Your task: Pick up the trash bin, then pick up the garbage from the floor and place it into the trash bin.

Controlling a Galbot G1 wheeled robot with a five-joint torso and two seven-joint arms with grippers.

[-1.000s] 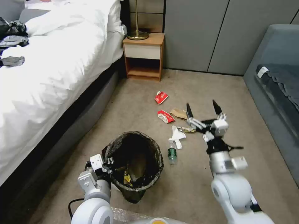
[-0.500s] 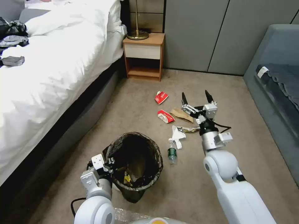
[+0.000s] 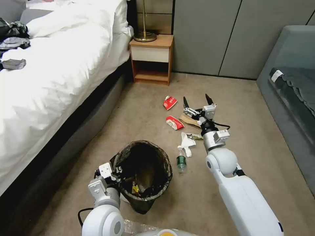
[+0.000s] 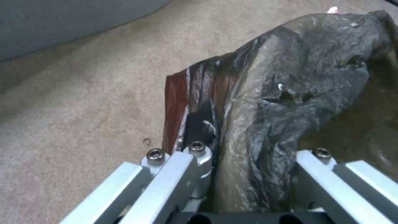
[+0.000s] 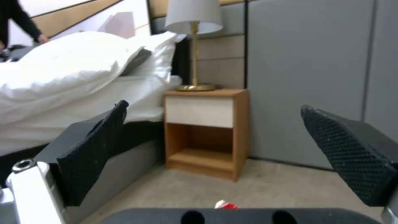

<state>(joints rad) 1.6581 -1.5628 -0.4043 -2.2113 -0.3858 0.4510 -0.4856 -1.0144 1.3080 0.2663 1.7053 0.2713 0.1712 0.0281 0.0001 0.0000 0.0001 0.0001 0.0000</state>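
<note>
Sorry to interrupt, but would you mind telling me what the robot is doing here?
It is tidying litter off the carpet. The left gripper is partly open at the rim of the small round bin lined with a dark crinkled bag, which already holds some scraps. The right gripper, jaws open, reaches over the flat brown paper bag. Two crumpled red-and-white packets, white paper scraps and a clear bottle with a green label lie nearby.
</note>
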